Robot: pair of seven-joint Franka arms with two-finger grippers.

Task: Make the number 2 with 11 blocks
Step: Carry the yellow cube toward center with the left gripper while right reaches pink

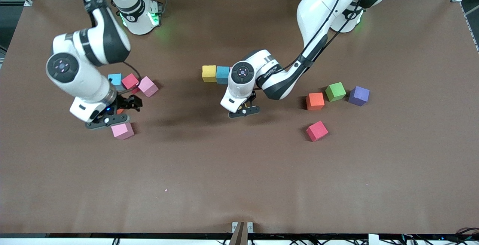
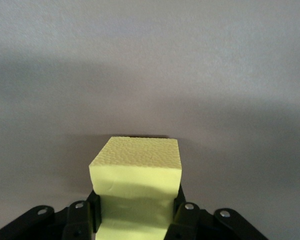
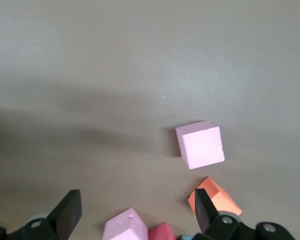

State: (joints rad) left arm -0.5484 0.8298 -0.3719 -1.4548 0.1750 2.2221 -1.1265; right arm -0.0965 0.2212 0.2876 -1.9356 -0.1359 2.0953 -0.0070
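My left gripper [image 1: 245, 111] is shut on a yellow block [image 2: 136, 172], low over the table's middle. The hand hides that block in the front view. Beside the hand, a yellow block [image 1: 209, 73] and a blue block [image 1: 223, 74] touch in a row. No number 2 shows on the table. My right gripper [image 1: 118, 113] hangs open over an orange block [image 3: 217, 197] with nothing between its fingers [image 3: 67, 212]. Under it lie a pink block [image 1: 122, 130], another pink block [image 1: 148, 86], a red block [image 1: 130, 81] and a light blue block [image 1: 115, 79].
Toward the left arm's end lie an orange block [image 1: 315, 101], a green block [image 1: 335, 91], a purple block [image 1: 359, 95] and, nearer the front camera, a red block [image 1: 317, 131]. The brown table [image 1: 239, 185] runs bare along its front half.
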